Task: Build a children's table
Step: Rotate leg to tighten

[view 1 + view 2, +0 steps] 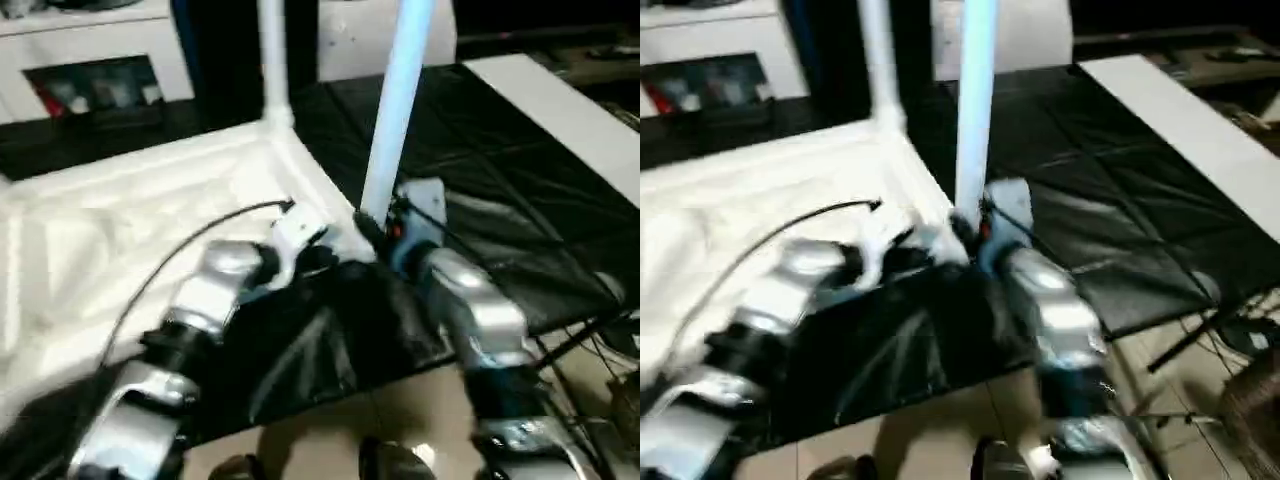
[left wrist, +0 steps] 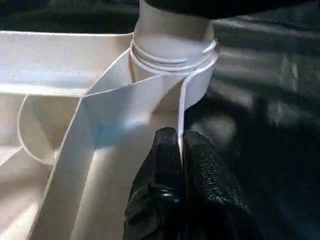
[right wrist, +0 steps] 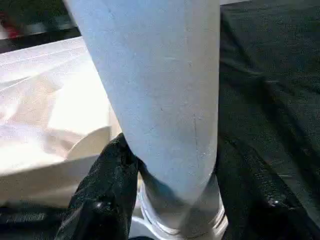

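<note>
Tabletop [image 1: 150, 220] lies ribbed side up on the black-covered bench [image 1: 480, 160], one leg [image 1: 272, 60] standing upright in the far corner socket. Right gripper [image 3: 170, 200] has its jaws clamped on the second leg [image 1: 400, 100], held upright at the near corner socket [image 2: 172, 65]. Left gripper [image 2: 177, 150] has its jaws together on the thin tabletop rim just beside that socket.

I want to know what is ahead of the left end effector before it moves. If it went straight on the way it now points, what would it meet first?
The left end effector is shut on the tabletop's thin side wall. Straight ahead is the round corner socket with a leg's threaded base in it. Probably that comes first; depth is uncertain.
</note>
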Robot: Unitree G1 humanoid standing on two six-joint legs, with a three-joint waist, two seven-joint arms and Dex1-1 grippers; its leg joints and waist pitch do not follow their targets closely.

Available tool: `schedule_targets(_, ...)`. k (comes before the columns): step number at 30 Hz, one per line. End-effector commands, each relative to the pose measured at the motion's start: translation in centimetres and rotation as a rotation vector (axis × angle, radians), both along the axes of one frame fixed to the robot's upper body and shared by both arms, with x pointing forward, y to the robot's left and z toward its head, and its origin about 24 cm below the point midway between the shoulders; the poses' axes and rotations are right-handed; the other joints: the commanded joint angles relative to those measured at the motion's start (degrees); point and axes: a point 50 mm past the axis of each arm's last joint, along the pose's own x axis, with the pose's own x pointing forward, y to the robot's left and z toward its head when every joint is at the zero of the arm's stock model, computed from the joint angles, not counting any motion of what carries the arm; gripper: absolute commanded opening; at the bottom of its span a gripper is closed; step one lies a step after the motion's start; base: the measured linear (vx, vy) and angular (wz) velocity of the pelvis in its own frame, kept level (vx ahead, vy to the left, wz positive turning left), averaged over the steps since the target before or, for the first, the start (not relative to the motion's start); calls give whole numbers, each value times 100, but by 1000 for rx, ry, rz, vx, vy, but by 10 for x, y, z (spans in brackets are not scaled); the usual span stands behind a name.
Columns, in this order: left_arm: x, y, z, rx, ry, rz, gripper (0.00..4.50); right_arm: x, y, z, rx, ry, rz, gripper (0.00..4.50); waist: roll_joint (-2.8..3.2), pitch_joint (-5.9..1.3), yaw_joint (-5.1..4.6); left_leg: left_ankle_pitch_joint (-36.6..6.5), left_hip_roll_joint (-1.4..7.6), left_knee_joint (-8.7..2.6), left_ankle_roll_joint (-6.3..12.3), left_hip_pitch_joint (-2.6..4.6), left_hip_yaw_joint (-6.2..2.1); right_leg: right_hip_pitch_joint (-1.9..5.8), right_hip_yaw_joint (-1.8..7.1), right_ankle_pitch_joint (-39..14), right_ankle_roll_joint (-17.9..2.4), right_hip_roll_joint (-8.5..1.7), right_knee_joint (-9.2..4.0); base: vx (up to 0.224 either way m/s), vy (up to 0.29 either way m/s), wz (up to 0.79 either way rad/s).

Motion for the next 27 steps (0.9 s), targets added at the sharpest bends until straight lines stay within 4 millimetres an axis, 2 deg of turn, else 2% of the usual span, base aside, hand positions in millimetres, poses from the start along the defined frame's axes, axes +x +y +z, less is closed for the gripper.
schedule_targets(1, 2, -20, 10, -36, -51, 33, 0, -11, 46, -7, 81, 54, 155, 230, -15, -310, -6, -2501, 88, -476, 65, 83, -110, 200, 57, -3442, -462, -174, -512, 0, 0, 0)
schedule_targets(2, 2, -20, 11, -35, -52, 29, 0, -11, 45, -7, 82, 51, 149, 251, -13, -320, -3, -2440, 91, -483, 78, 78, -106, 214, 64, -3304, -494, -172, -499, 0, 0, 0)
schedule_targets(3, 0, -20, 11, -34, -52, 12, 0, -10, 43, -6, 90, 48, 131, 267, -15, -373, 18, -2254, 102, -485, 124, 70, -89, 242, 92, -2923, -606, -173, -464, 0, 0, 0)
schedule_targets(5, -1, -19, 10, -31, -53, 4, 0, -9, 41, -6, 90, 40, 122, 286, 0, -376, 34, -1986, 123, -493, 165, 35, -66, 256, 125, -2310, -834, -168, -397, 0, 0, 0)
schedule_targets(7, -3, -12, 8, -16, -62, -25, 0, -10, 27, -1, 72, -24, 135, 299, -2, -396, 53, -1796, 124, -464, 234, 43, -24, 271, 146, -1857, -1034, -171, -353, 0, 0, 0)
schedule_targets(8, -3, -9, 8, -16, -62, -29, 0, -10, 22, 1, 75, -35, 134, 317, -4, -396, 62, -1739, 120, -461, 263, 36, -24, 286, 142, -1813, -1060, -168, -347, 0, 0, 0)
schedule_targets(11, -4, -5, 7, -10, -59, -45, 0, -11, 13, 3, 85, -54, 137, 332, 2, -408, 87, -1551, 120, -437, 369, 25, 0, 304, 148, -1702, -1151, -174, -330, 0, 0, 0)
schedule_targets(14, -6, 12, 4, 24, -51, -109, 0, -19, -16, 9, 34, -131, 246, 362, 6, -428, 158, -1275, 120, -409, 469, 19, 13, 333, 148, -1468, -1159, -169, -296, 0, 0, 0)
schedule_targets(15, -6, 15, 3, 32, -50, -124, 0, -21, -19, 10, 18, -143, 274, 367, 4, -437, 177, -1133, 124, -401, 517, -8, 5, 363, 144, -1291, -1182, -168, -267, 0, 0, 0)
schedule_targets(17, -8, 20, 2, 46, -43, -171, 0, -26, -28, 11, -32, -161, 352, 384, 1, -444, 166, -994, 121, -376, 560, -27, 13, 358, 146, -1091, -1298, -166, -229, 0, 0, 0)
schedule_targets(18, -10, 22, 2, 50, -38, -196, 0, -29, -32, 11, -58, -165, 391, 393, -10, -470, 194, -865, 110, -341, 605, -14, 16, 384, 150, -873, -1357, -160, -193, 0, 0, 0)
schedule_targets(19, -14, 25, 2, 57, -46, -276, 0, -32, -38, 12, -92, -168, 458, 399, -2, -464, 195, -778, 120, -338, 687, -32, 14, 383, 154, -675, -1451, -160, -165, 0, 0, 0)
schedule_targets(22, -21, 32, 1, 102, -39, -426, 0, -38, -49, 14, -145, -162, 587, 410, 2, -443, 208, -913, 132, -339, 730, -11, 31, 358, 152, -843, -1515, -164, -187, 0, 0, 0)
schedule_targets(23, -26, 39, 0, 112, -6, -509, 0, -39, -56, 16, -172, -149, 671, 410, -7, -433, 219, -1078, 146, -348, 683, 9, 32, 348, 153, -1139, -1482, -164, -202, 0, 0, 0)
schedule_targets(25, -27, 40, 1, 115, -2, -538, 0, -40, -58, 16, -179, -140, 703, 410, 12, -418, 251, -1205, 167, -359, 631, 44, 35, 320, 165, -1350, -1462, -166, -218, 0, 0, 0)
schedule_targets(27, -31, 46, 1, 137, 31, -614, 0, -42, -62, 17, -198, -108, 807, 410, -16, -415, 303, -1266, 178, -365, 575, 52, 40, 312, 166, -1502, -1434, -170, -217, 0, 0, 0)
